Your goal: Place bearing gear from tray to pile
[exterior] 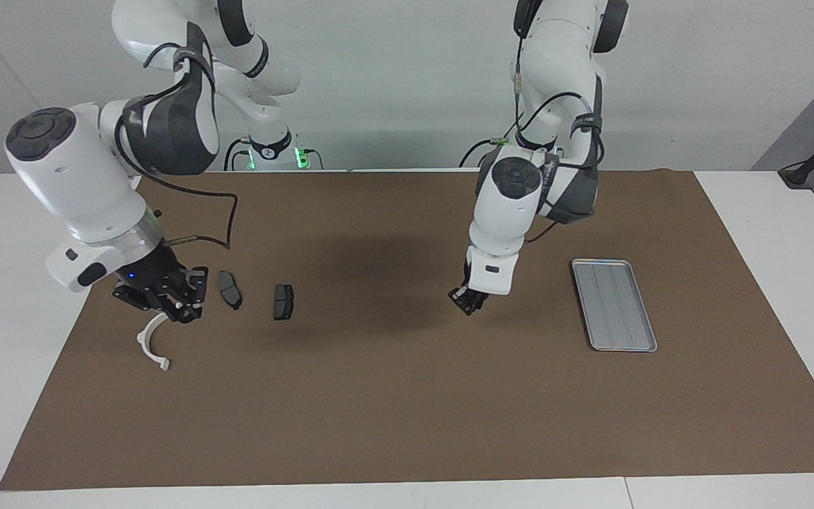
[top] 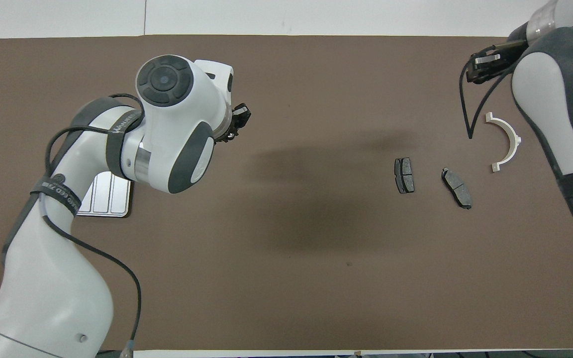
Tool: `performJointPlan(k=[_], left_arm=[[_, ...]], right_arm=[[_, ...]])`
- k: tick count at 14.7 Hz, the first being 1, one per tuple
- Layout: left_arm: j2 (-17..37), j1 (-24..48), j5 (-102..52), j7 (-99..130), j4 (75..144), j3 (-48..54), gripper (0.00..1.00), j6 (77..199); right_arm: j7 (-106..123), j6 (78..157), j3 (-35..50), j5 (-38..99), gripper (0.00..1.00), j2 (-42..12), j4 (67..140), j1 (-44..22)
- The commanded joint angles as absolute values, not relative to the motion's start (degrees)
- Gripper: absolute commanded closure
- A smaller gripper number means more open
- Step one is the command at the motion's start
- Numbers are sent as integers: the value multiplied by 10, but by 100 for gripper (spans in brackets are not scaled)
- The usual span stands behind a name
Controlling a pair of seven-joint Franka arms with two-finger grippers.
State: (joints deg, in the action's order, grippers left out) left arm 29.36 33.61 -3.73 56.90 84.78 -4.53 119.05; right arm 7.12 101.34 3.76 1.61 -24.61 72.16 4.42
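The silver-grey ridged tray [exterior: 614, 305] lies on the brown mat toward the left arm's end; its bed is bare, and in the overhead view [top: 110, 196] my left arm covers most of it. No bearing gear shows anywhere. The pile lies toward the right arm's end: a white half-ring bracket [exterior: 152, 343] [top: 505, 141] and two dark brake pads [exterior: 229, 290] [exterior: 283, 302] [top: 456, 187] [top: 404, 175]. My left gripper [exterior: 468, 302] [top: 240, 117] hangs over the mat between tray and pile. My right gripper [exterior: 184, 307] [top: 480, 64] is high beside the bracket.
The brown mat [exterior: 407, 410] covers most of the white table, with bare mat between the pads and the tray. My right arm's thick forearm [exterior: 75, 184] hangs over the table's edge near the pile.
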Motion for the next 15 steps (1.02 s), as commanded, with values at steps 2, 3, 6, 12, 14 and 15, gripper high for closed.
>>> performJointPlan(k=[2,3,6,12,14,15], left_arm=[[374,353,-52,589,747,-61,100,1172],[424,365,-48,615,707,-65,100,1169],[441,369,-47,621,686,-69,100,1143],[429,378,-49,622,717,-67,100,1171],[420,381,-48,622,737,-67,99,1187],[420,382,-48,622,738,-67,99,1187]], right_arm=[[108,1059,45,24,100,-206,815,62],[118,1086,45,24,100,-201,841,66],[125,1139,45,24,100,-192,905,71],[133,1226,45,21,100,-192,997,69],[135,1249,45,18,100,-192,1020,69],[142,1256,45,18,100,-195,1026,70]])
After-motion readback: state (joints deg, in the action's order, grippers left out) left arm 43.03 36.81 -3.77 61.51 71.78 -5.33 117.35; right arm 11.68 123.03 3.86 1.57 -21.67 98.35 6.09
